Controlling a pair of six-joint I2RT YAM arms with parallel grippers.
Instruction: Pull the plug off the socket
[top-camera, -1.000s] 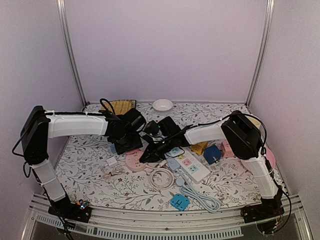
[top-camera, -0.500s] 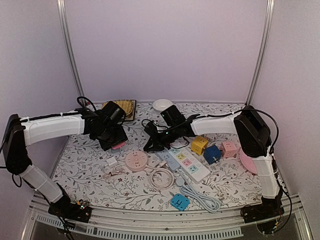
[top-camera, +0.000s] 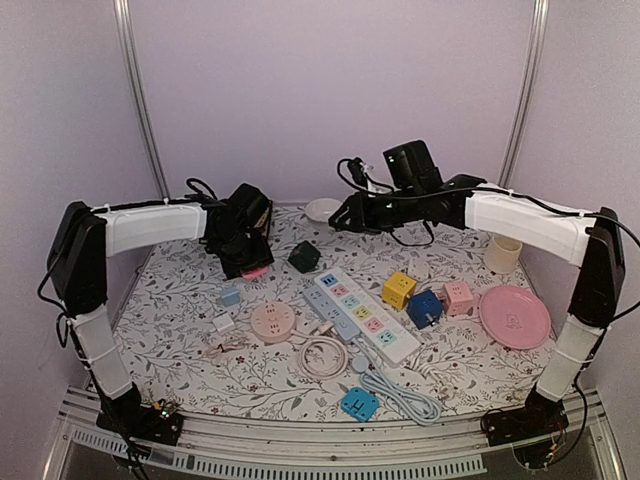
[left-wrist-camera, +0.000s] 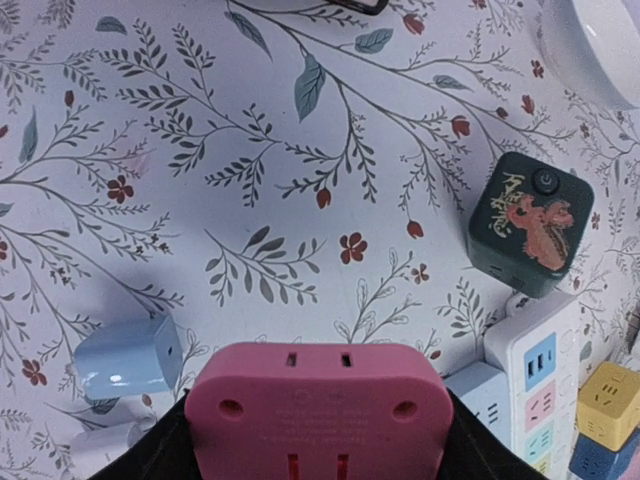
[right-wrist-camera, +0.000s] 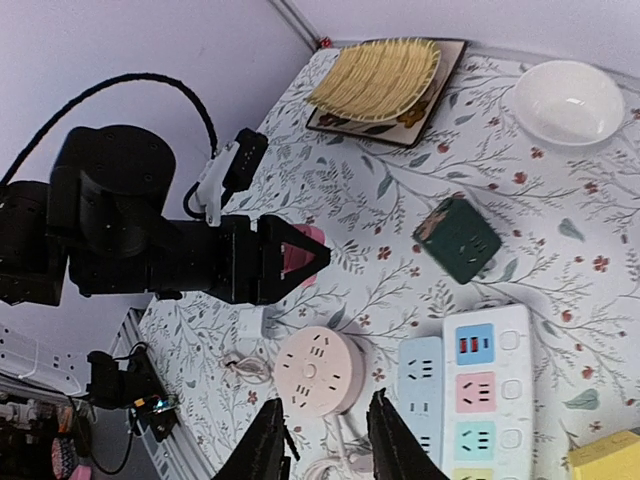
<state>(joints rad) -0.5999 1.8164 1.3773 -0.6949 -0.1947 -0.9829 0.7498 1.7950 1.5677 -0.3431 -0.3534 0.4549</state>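
1. Your left claw (top-camera: 250, 266) is clamped on the pink socket (left-wrist-camera: 318, 410). Its dark fingers (left-wrist-camera: 160, 460) press the block from both sides, and the slotted face points up toward the wrist.
2. The pink socket sits over the left-back part of the table. As far as the left wrist view shows, it is held clear of the floral cloth.
3. In that view a light-blue block (left-wrist-camera: 125, 355) lies on the cloth just left of the socket. A dark green cube (left-wrist-camera: 530, 222) lies further right, close to the end of the white power strip (top-camera: 365, 315).
4. Your right claw (right-wrist-camera: 328, 425) is raised high over the back of the table, near the white bowl (top-camera: 325, 209). Its two fingers stand partway apart and there is nothing between them.
5. The right claw and the pink socket are well apart. In the right wrist view the socket lies up and to the left of the fingertips, at the tip of the left claw. Above the fingertips you see the round pink outlet disc (right-wrist-camera: 318, 370) and, to the right, the end of the power strip.
6. You cannot tell from these views which loose piece on the cloth is the plug.
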